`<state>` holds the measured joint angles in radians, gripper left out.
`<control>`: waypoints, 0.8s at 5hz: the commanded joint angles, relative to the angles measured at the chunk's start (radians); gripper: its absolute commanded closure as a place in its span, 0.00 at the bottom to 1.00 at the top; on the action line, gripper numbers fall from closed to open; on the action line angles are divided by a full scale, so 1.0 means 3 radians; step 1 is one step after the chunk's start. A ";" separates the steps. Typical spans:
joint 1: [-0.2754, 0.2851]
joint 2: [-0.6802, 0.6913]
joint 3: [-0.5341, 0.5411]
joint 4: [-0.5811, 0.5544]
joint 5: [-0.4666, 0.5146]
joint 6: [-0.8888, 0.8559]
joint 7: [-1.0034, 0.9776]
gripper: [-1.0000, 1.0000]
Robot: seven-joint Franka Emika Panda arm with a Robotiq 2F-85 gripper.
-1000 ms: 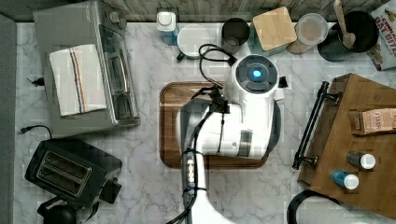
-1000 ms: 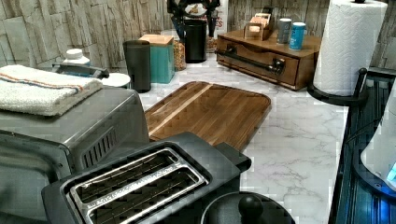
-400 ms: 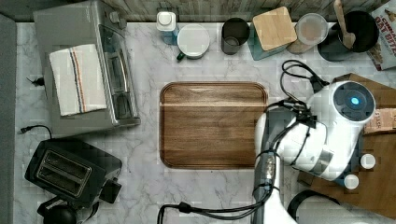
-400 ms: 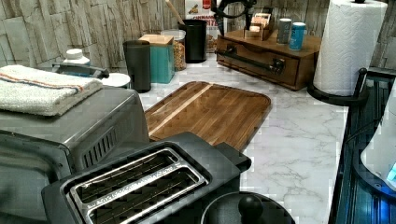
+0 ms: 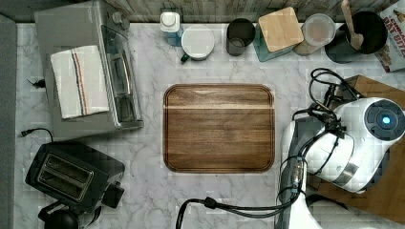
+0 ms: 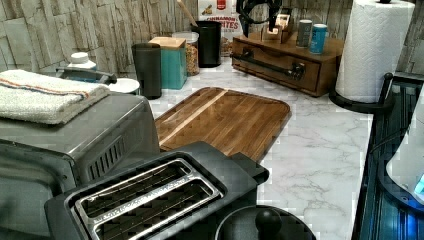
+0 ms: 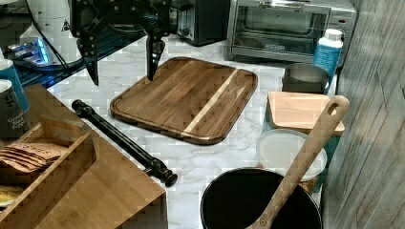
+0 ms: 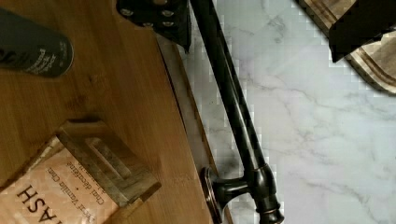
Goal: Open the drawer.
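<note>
Hanging spread wide above the drawer (image 7: 95, 191) handle (image 7: 122, 140), the hand (image 7: 122, 76) nears it.

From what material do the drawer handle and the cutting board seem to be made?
The handle looks like dark metal with a smooth, slightly glossy finish: light glints along the bar and its end knob. The cutting board looks like brown wood, probably oiled: lengthwise grain, and one pale strip.
</note>
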<state>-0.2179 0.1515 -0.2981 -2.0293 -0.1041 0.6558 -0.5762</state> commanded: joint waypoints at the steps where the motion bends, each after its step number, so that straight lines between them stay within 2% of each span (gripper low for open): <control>1: 0.0025 0.0383 0.0053 0.0189 -0.0286 0.0165 -0.0510 0.00; 2: 0.0036 0.0413 -0.0011 0.0109 -0.0411 0.0254 -0.0391 0.00; 4: -0.0028 0.0443 -0.0024 -0.0109 -0.0371 0.0527 -0.0341 0.00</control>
<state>-0.2091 0.3496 -0.2917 -2.0586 -0.2184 0.7964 -0.6729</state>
